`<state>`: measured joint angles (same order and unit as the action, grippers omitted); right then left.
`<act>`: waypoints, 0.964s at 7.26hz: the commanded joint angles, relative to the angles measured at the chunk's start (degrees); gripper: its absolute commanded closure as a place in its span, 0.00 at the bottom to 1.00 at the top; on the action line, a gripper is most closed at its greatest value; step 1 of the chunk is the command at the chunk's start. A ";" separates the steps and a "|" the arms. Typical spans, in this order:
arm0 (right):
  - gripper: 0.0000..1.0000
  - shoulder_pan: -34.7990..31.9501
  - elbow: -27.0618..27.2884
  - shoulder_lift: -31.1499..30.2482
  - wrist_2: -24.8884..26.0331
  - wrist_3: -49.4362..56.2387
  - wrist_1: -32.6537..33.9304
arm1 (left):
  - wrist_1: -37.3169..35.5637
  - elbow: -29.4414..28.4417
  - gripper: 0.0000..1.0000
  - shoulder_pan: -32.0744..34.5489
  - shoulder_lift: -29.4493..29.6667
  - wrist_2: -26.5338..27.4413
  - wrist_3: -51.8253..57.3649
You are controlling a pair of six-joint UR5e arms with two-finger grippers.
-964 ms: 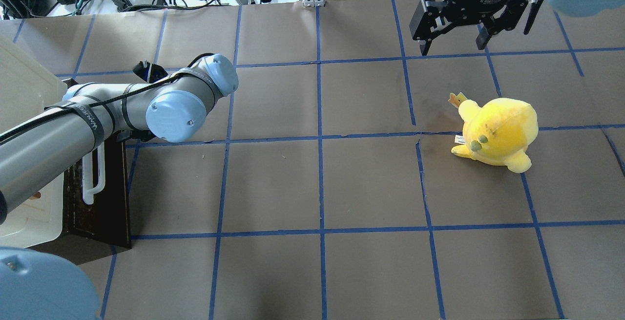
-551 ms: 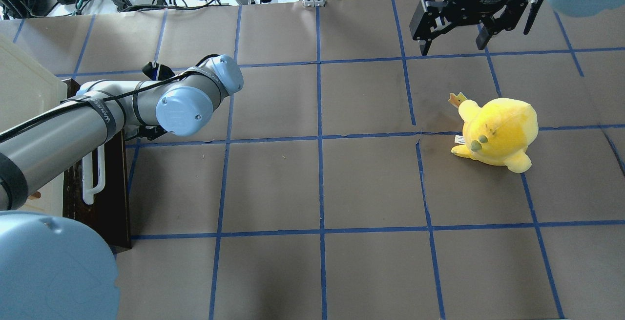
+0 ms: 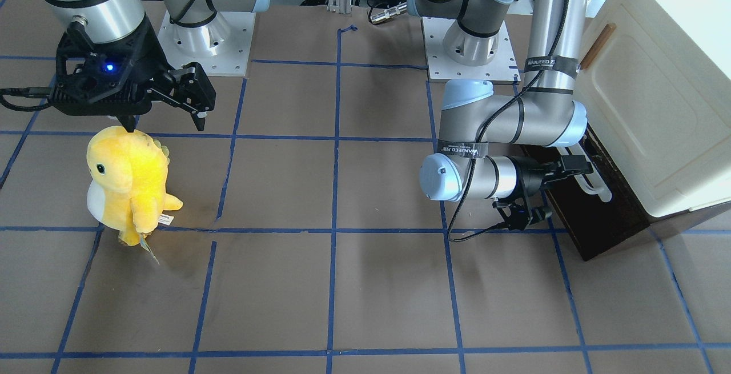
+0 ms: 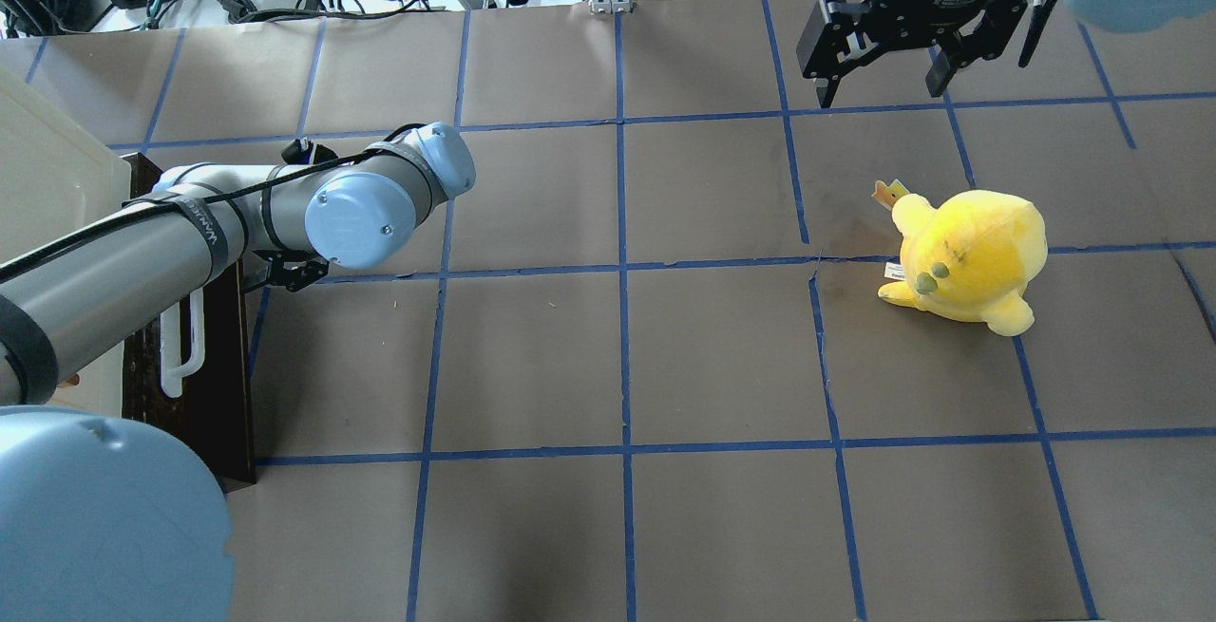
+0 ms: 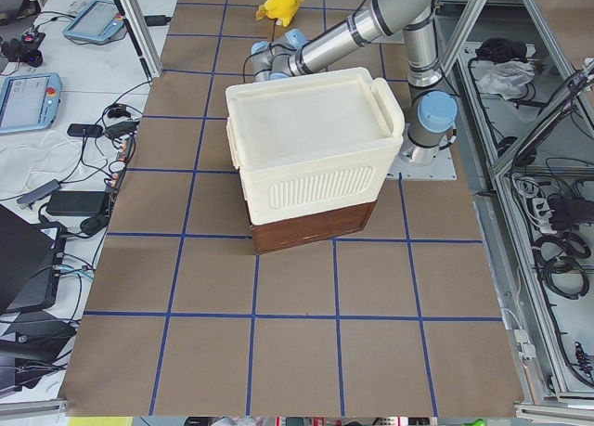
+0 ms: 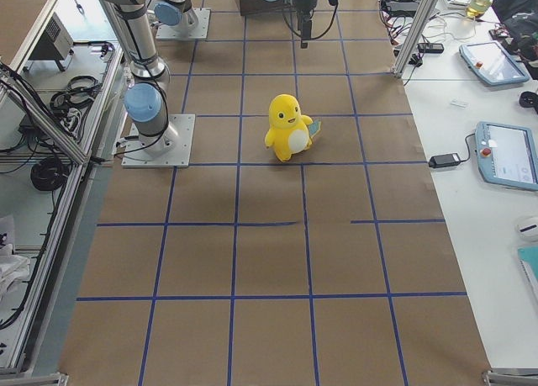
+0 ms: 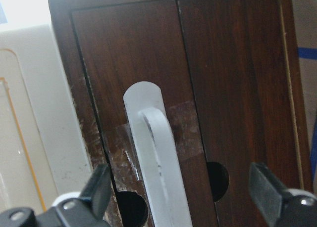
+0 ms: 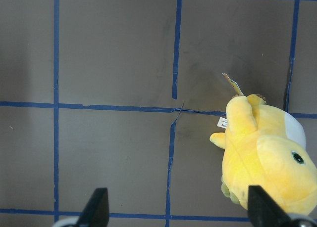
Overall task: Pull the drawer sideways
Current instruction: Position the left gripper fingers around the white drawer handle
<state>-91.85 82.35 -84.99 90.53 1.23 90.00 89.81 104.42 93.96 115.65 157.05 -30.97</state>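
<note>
The dark-brown drawer (image 7: 223, 88) fills the left wrist view, with its white bar handle (image 7: 156, 158) in the middle. My left gripper (image 7: 181, 197) is open, with one finger on each side of the handle's upper end and not touching it. In the front view the left gripper (image 3: 571, 177) is right at the handle (image 3: 597, 188) on the drawer front (image 3: 594, 225). From overhead the handle (image 4: 180, 347) and drawer (image 4: 209, 385) show below my left arm, which hides the gripper. My right gripper (image 4: 883, 71) is open and empty at the far right.
The cream cabinet (image 3: 645, 105) sits above the drawer, with a small brown handle (image 3: 597, 45) on its door. A yellow plush toy (image 4: 969, 256) stands on the right half of the table, just near of the right gripper. Blue tape lines grid the brown table.
My left gripper has shifted slightly down along the drawer front. The right arm and the plush toy have not moved.
</note>
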 commanded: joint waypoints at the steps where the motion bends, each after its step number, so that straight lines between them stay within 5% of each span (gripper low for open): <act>1: 0.00 0.00 0.00 0.00 0.00 0.00 0.00 | 1.68 0.16 0.01 0.00 -0.51 0.28 0.12; 7: 0.00 0.00 0.00 0.00 0.00 0.00 0.00 | 1.86 1.57 0.02 -0.88 -0.26 0.28 -0.31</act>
<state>-91.85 82.36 -84.99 90.53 1.24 90.00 91.64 105.85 93.11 115.01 157.32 -31.09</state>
